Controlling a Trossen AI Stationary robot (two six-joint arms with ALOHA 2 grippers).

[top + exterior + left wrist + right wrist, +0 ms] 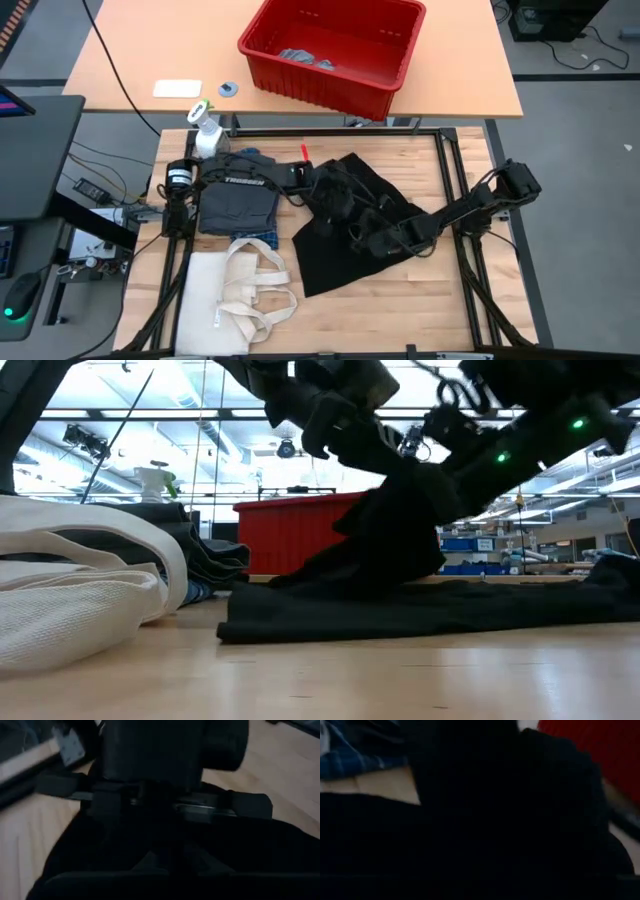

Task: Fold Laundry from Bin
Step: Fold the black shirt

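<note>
Black garment point(340, 235) lies spread on the table point(420, 300) just in front of the red bin point(335, 45), lifted at its middle by the left claw point(335, 205) clenched on it and the right claw point(375, 240) grasping it alongside.

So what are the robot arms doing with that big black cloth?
Both arms are working on the large black piece spread on the wooden table. The left gripper is shut on it, bunching it up in the middle. The right gripper is down on it too. A few clothes wait in the red bin.
</note>
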